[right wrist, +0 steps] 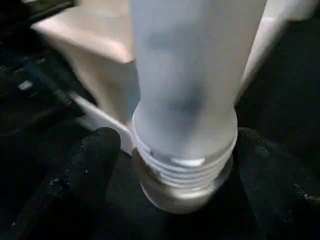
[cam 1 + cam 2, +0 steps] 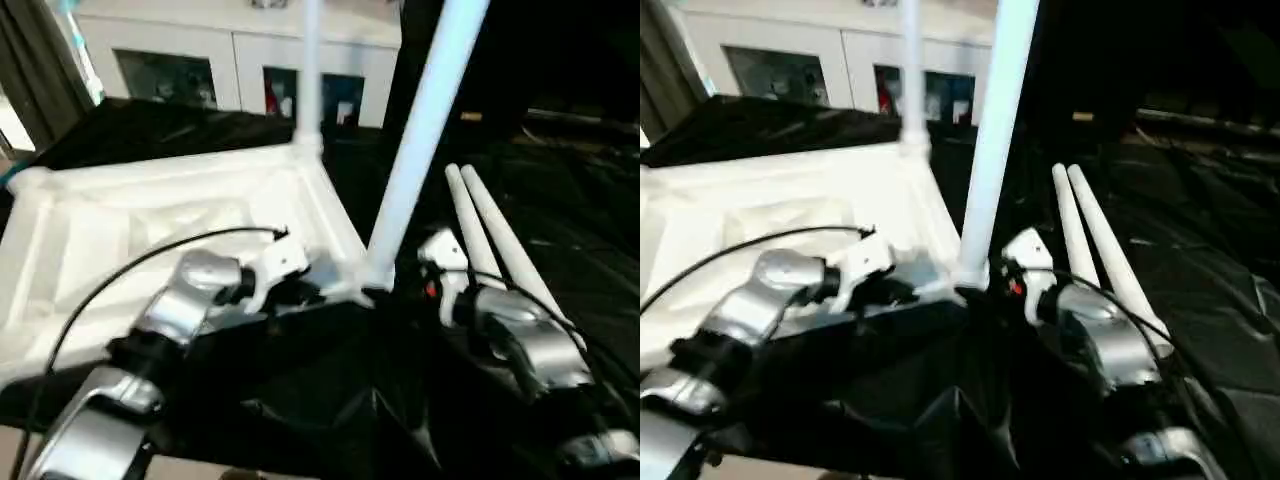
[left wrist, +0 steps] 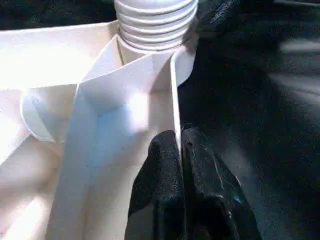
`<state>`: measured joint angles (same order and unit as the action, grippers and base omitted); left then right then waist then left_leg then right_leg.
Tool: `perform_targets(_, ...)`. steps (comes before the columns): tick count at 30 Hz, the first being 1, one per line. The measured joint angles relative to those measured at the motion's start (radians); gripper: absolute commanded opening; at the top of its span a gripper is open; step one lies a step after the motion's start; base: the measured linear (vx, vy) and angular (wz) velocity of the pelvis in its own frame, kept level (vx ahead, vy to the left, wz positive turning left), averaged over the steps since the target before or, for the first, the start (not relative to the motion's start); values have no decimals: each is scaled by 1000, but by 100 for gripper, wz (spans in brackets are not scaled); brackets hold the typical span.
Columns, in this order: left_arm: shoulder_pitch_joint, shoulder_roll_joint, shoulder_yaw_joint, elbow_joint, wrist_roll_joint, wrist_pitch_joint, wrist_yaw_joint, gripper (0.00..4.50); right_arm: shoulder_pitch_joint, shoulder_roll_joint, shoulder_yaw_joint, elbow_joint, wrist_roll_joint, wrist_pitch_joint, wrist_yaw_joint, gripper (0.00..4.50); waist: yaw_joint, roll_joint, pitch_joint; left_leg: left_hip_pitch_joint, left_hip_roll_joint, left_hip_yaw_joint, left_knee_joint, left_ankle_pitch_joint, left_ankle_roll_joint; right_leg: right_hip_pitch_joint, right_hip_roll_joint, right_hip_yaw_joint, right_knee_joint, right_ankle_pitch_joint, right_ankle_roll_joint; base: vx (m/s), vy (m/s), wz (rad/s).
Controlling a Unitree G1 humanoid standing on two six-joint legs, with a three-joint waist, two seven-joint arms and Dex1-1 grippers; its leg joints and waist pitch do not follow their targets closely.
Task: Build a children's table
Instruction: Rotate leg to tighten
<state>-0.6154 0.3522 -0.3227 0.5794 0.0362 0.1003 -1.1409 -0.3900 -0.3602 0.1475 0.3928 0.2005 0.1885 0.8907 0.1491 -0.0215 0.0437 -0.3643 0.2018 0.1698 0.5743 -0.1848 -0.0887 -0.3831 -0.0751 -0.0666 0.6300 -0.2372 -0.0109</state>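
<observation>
Two legs already stand in the upturned table top (image 2: 150, 230): a far leg (image 2: 311, 70) at the back corner, and a near leg (image 2: 420, 140) that leans in its corner socket (image 1: 180, 192), between the right claw (image 1: 175, 165) fingers, which sit apart on either side of its threaded base. The left claw (image 3: 180, 165) is clamped on the top's thin rim wall, just short of that socket. The lean suggests cross-threading if turned now; the top could also slip on the black sheet (image 2: 560, 260). Two spare legs (image 2: 500, 245) lie just beyond the right claw.
</observation>
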Motion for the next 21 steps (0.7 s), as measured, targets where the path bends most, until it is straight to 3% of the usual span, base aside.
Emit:
perform_targets(8,56,73,-26,-96,-44,-7,-172,0,37,-62,53,-129,35,59,164,385,20,0,0,-1,1,1,2,0,0,-1,0,-1,1,0,0,0,0,0)
perform_targets(21,69,85,-27,-115,-46,-10,-191,0,56,-82,67,-179,41,103,197,276,22,0,0,-2,2,1,4,0,1,0,0,-1,1,0,0,0,0,0)
